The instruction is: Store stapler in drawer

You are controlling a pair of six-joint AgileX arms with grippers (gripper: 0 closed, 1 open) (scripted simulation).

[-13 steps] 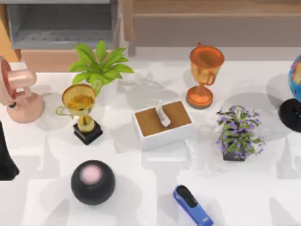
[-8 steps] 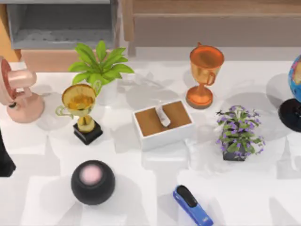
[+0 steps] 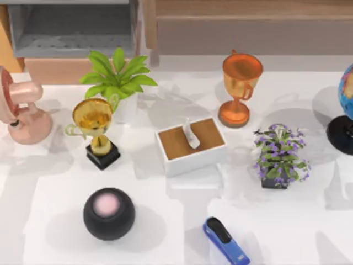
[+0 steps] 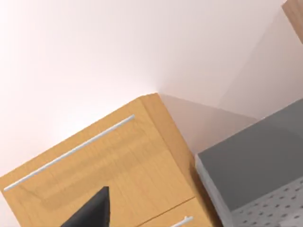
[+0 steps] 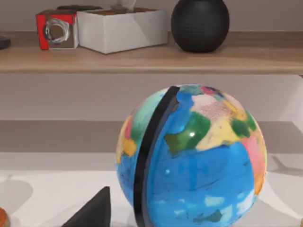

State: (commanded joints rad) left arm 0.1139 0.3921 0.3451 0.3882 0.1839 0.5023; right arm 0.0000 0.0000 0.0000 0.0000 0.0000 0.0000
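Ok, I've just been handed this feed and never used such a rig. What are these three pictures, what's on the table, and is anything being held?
It's a simulated pair of AgileX arms at a white table.

The top view looks down at a slant. The stapler lies at the near edge, untouched. The drawer stands open at the far left. Between them are a tissue box, two trophies, two potted plants, a black sphere, a pink fan and a globe.

The left wrist view comes from the left arm's camera: a wooden cabinet and the drawer's grey wall, with a dark fingertip at the edge.

The right wrist view faces the globe below a shelf.

Nothing shows as held.
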